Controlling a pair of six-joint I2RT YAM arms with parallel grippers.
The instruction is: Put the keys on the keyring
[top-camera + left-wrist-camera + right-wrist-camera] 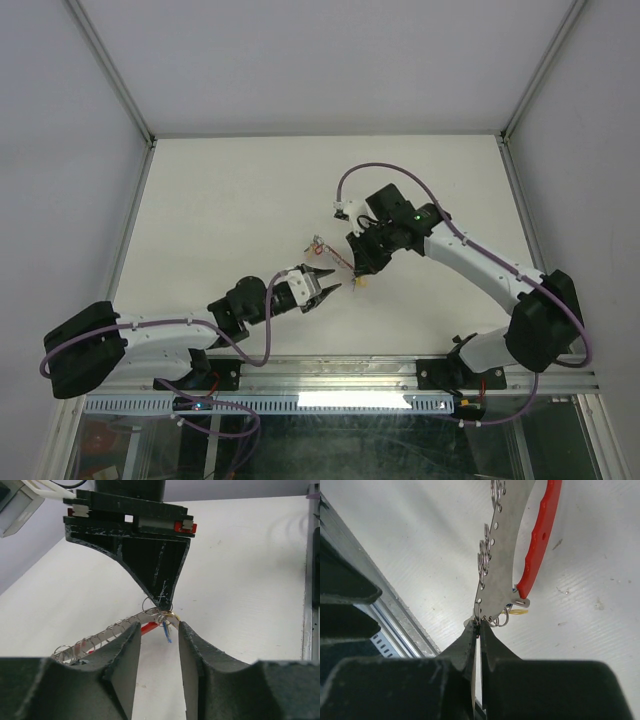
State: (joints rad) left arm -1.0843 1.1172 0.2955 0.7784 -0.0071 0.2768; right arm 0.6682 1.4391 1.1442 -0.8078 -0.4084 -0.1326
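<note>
The keyring [506, 555] was held above the middle of the table [200, 200].
Its grey end was pinched between the closed fingers of the right gripper [479, 630]; the fingers of the left gripper [159, 626] were parted narrowly just short of the keys [163, 618] hung there.

A white table [220, 200] sits between pale grey walls [60, 150] and aluminium posts [110, 68].

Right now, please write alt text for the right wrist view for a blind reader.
The right gripper pinches the near end of the keyring, a grey bar with a red arc, over a white table. Small wire rings line the bar; a yellow tag shows near its end.
</note>
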